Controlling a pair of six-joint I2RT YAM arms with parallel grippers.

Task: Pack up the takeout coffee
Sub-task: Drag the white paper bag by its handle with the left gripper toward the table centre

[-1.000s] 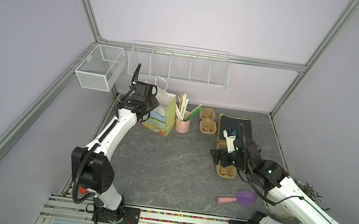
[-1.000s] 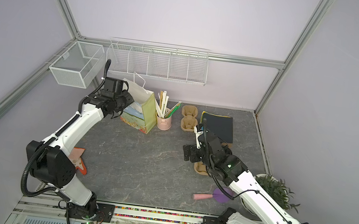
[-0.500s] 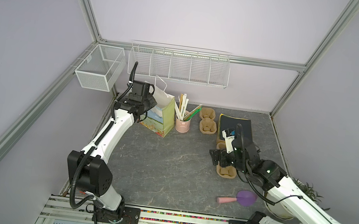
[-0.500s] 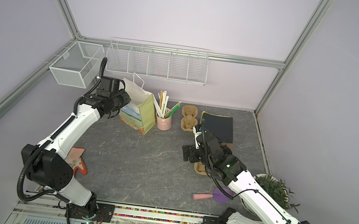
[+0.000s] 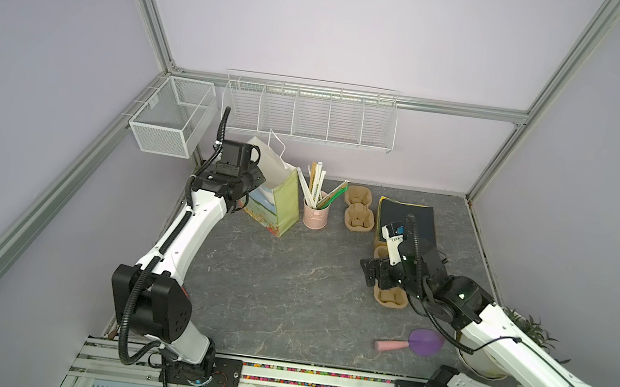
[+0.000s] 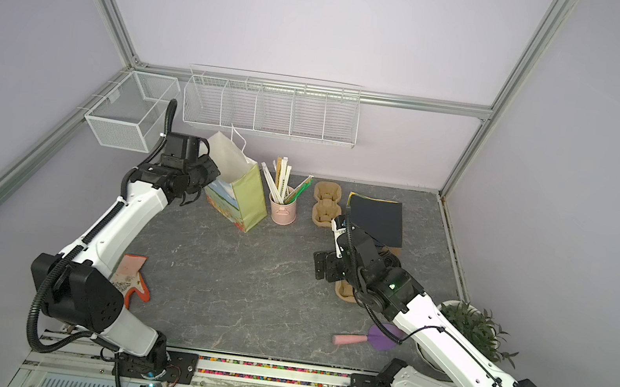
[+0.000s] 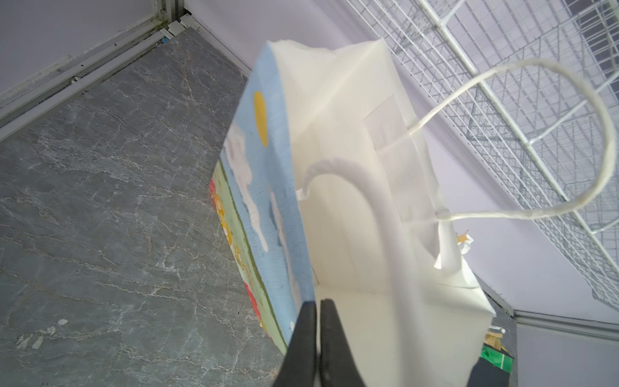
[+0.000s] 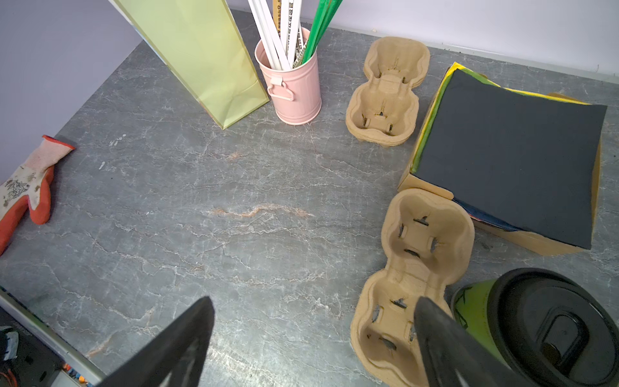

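Gaping wide, the right gripper [image 8: 315,301] hangs well above the table [image 8: 201,201], with bare stone and the end of a pulp carrier in the gap between its fingers. The cup [image 8: 475,311] is not in that gap. It stands just past the outer face of one finger [image 8: 435,335], upright, with its black lid [image 8: 552,328] on and its long axis vertical. It is close against the nearer end of the pulp carrier [image 8: 418,254], though the finger hides whether the two touch. From the gripper, then, the cup lies off to the side rather than ahead. In both top views the arm's own wrist covers it, so only the wrist view shows it.

The left gripper [image 7: 318,308] is pressed together at the rim of the bag [image 7: 351,167]. It seems to pinch the edge of the printed wall, though the paper between its tips is too thin to make out. The bag stands open at the far side of the table, well apart from the cup.

The right arm is much the nearer to the cup. I judge that the coming move is the left gripper bringing the bag to the middle of the table. The carrier beside the cup leaves little room for the right gripper's inner finger.
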